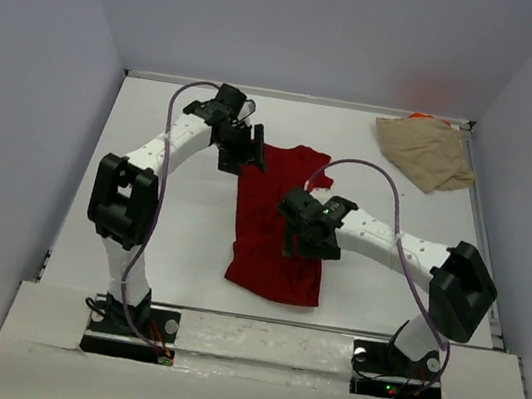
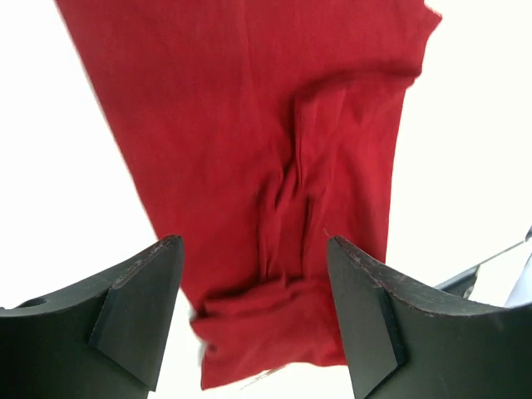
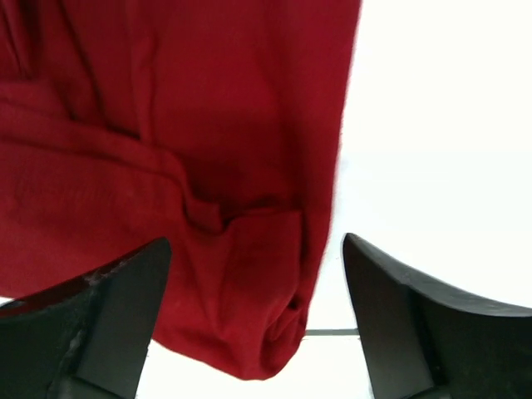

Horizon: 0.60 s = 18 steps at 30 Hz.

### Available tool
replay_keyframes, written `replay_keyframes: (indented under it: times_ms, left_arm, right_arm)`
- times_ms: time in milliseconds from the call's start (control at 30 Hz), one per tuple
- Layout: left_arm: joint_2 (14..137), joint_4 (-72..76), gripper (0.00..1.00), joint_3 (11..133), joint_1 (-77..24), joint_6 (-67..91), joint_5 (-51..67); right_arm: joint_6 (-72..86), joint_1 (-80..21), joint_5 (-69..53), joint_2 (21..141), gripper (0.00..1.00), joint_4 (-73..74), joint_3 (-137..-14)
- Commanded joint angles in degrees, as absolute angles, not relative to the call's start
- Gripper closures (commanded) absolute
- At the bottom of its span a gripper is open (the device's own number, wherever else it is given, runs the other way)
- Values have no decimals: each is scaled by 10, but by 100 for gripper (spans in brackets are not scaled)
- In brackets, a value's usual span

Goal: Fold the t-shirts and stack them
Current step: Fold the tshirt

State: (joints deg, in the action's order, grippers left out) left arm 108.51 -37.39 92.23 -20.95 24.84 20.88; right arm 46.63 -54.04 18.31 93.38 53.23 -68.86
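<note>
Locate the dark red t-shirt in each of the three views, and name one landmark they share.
Top external: the dark red t-shirt lies mid-picture on the white table, a long strip running near to far.
Left wrist: it fills the upper and middle frame, running down between the open left gripper.
Right wrist: it covers the left and centre, with a bunched corner low inside the open right gripper.
Shared landmark: the white table bordering the shirt.
</note>
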Motion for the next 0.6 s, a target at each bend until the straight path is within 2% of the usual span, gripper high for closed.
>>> replay_keyframes:
  times_ms: [0,33,167,267,300,433,500,567]
  left_arm:
    - [988,-376,27,833,-221,244,219]
    - [979,-375,30,820,-228,244,224]
    - [923,-378,30,746,-249,251,257]
    - [879,-369,33,693,-254,265,277]
    - [864,-363,40,670,-253,265,309]
    - [805,-284,61,592,-253,279,421]
    - [790,-246,61,562,-252,294,452]
    - [788,-271,59,537,-247,278,465]
  right_arm:
    - [447,-528,200,878,20,505,-683]
    - [450,-528,193,871,21,499,-679]
    - [461,-528,170,833,23,477,-652]
    - [463,-533,142,803,34,442,-621]
    - [454,-533,127,796,39,408,-611]
    - [424,-533,6,744,39,308,-553]
    - [430,-533,-37,700,36,272,-529]
    - [432,-533,-44,673,34,272,-520]
